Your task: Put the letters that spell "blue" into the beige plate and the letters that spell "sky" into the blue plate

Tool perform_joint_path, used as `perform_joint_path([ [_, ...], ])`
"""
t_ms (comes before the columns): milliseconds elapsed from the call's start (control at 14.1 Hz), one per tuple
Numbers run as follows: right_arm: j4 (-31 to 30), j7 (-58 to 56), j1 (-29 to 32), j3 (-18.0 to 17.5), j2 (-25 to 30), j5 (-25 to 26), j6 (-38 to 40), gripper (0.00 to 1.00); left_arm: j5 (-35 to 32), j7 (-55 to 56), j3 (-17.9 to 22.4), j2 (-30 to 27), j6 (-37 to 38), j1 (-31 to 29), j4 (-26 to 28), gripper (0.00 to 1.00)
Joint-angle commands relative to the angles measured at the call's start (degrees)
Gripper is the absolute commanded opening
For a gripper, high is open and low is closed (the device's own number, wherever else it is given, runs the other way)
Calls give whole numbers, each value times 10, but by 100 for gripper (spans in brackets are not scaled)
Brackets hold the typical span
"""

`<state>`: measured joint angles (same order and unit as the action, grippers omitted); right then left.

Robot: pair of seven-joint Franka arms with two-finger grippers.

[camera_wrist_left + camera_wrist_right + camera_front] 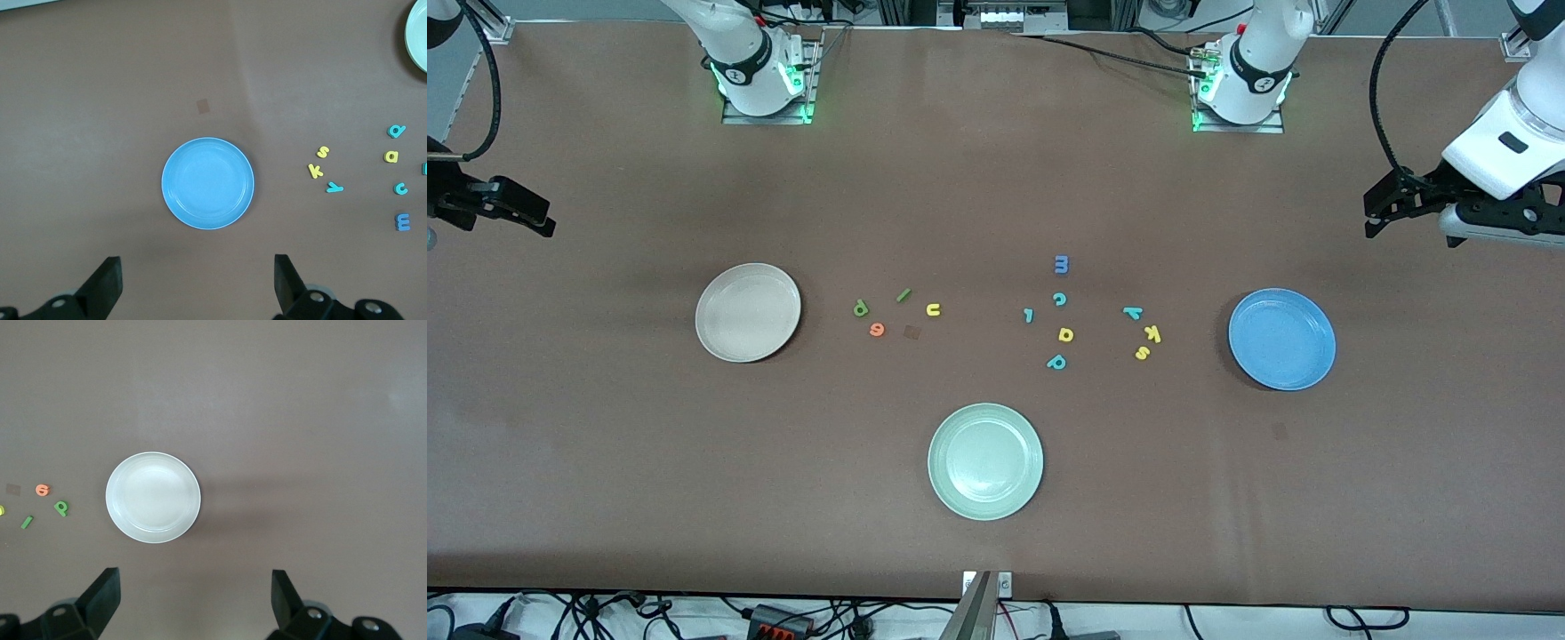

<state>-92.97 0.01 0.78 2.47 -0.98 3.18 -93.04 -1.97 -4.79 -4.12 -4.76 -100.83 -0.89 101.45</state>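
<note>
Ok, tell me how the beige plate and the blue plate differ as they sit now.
The beige plate is cream-coloured; the blue plate is mid-blue. The beige plate lies toward the right arm's end of the table, the blue plate toward the left arm's end. Beside the beige plate lie a green, an orange and another yellow letter; beside the blue plate, yellow and teal ones. Both are round, shallow, similar in size and hold nothing.

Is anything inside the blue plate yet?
No. The blue plate is bare in both the front and left wrist views; s, k and y lie beside it. Nothing covers it.
</note>
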Motion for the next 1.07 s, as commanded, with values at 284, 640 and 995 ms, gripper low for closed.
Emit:
perform_joint_path([
  [284, -7, -2, 11, -4, 5, 5, 13, 100, 6, -6, -1, 6, 23, -1, -18, 100],
  [640, -7, -6, 11, -4, 4, 5, 21, 100, 6, -9, 0, 6, 24, -3, -18, 100],
  [995, -8, -8, 11, -4, 2, 6, 26, 100, 6, -13, 0, 6, 24, -6, -18, 100],
])
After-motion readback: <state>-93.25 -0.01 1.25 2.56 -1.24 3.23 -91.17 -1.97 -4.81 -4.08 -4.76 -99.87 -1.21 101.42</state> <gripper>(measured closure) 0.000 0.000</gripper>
